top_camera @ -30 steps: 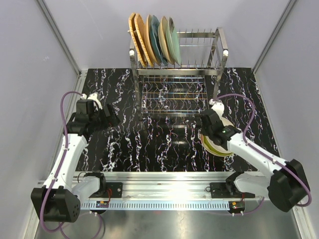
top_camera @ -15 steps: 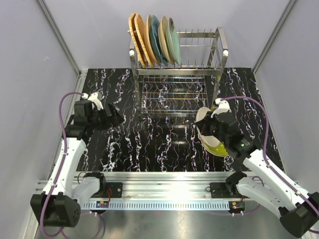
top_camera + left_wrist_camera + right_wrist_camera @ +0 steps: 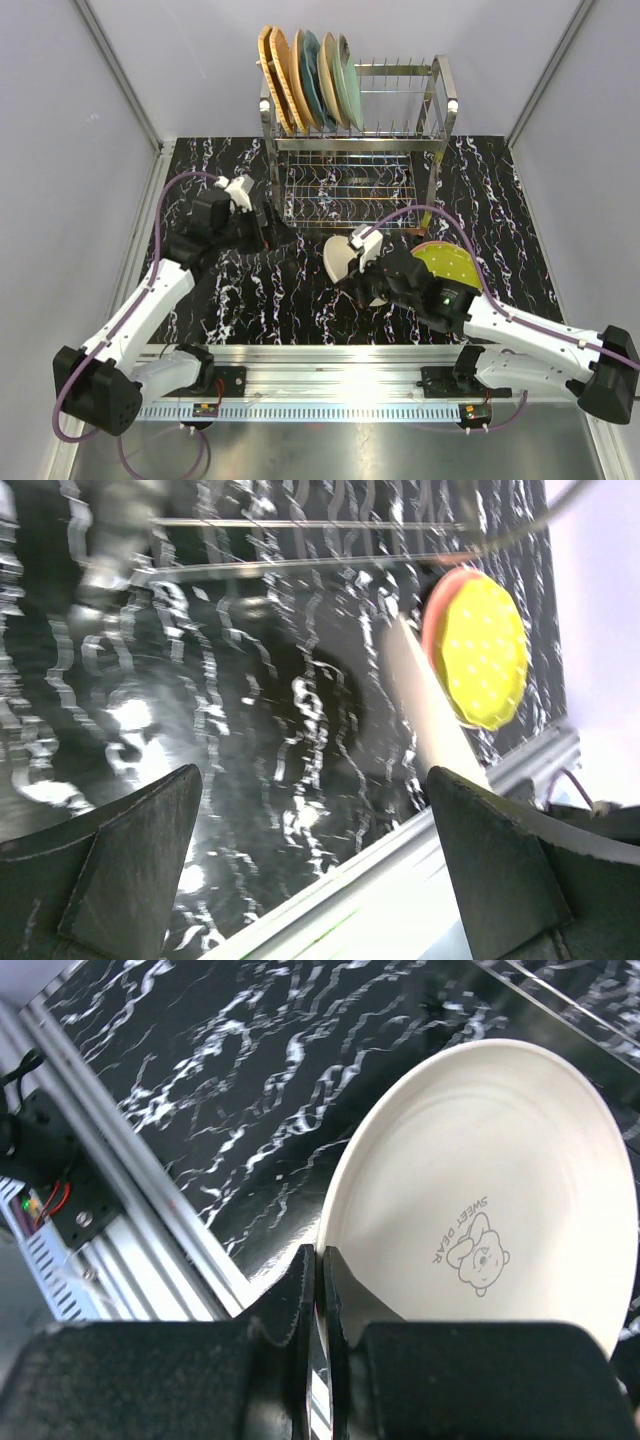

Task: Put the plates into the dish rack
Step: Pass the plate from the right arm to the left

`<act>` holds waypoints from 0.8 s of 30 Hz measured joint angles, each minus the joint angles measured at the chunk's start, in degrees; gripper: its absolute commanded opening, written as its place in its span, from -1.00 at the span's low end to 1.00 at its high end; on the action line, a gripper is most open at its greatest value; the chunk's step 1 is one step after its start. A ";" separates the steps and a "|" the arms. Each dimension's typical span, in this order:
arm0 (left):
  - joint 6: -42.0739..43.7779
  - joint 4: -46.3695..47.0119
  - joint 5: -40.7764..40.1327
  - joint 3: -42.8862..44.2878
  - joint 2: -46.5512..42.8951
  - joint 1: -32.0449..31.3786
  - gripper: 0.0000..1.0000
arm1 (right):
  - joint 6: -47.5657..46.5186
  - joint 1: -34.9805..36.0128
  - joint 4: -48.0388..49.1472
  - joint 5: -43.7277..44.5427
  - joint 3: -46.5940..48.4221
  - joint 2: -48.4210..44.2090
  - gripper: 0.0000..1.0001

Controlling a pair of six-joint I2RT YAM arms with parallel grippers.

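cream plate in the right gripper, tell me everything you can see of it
The cream plate is round and glossy, ceramic-looking, with a small grey bear and SWEET DEAR printed on the face toward the wrist camera. The right gripper pinches its rim, holding it on edge above the black marbled table, in front of the dish rack. Nothing else seems to touch it.

The cream plate in my black right gripper bears a small grey bear print. The yellow-green plate has pale dots and a pink edge. The tabletop is black, white-veined. The racked plates are orange woven, teal and pale green.
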 measured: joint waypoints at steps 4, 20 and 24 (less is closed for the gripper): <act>-3.02 2.43 -0.85 0.09 1.92 -4.48 0.98 | -2.29 4.81 0.96 0.63 1.53 2.05 -1.00; -11.72 11.26 -0.79 -6.05 5.31 -11.37 0.47 | -9.29 17.77 8.83 9.11 5.01 8.94 -1.00; -12.90 12.22 -0.46 -6.88 5.31 -11.39 0.05 | -10.95 19.50 9.97 11.72 5.03 12.04 -1.00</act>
